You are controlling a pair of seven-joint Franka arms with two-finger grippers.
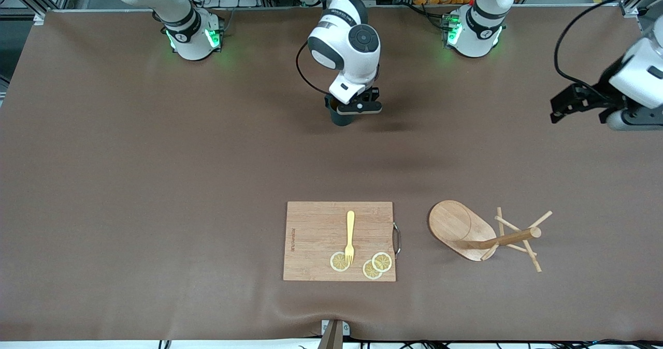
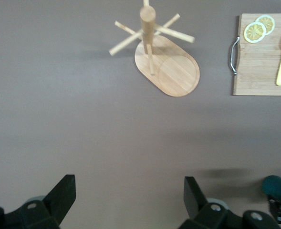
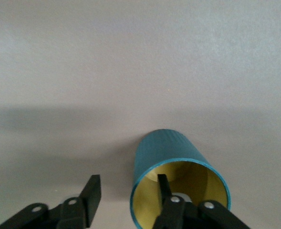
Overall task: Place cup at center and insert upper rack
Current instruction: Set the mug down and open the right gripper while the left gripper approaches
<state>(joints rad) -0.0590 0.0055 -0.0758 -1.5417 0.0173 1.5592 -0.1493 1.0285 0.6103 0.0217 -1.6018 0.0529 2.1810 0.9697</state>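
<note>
Right claw [image 1: 358, 106] of mine stood at the teal cup [image 1: 342, 116], one finger [image 3: 165, 191] inside the yellow interior and the other [image 3: 91, 193] outside the wall, parted with a gap, so nothing was pinched. That cup sat upright on the brown counter [image 1: 155, 183], midway between the two arms' ends and close to my bases. My left claw [image 1: 577, 103] waited wide open and empty over the left arm's end of the counter. Nearer the front camera, the wooden mug tree [image 1: 484, 235] stood upright beside the cutting board [image 1: 316, 245], which carried a yellow fork [image 1: 350, 237] and lemon slices [image 1: 362, 265].
</note>
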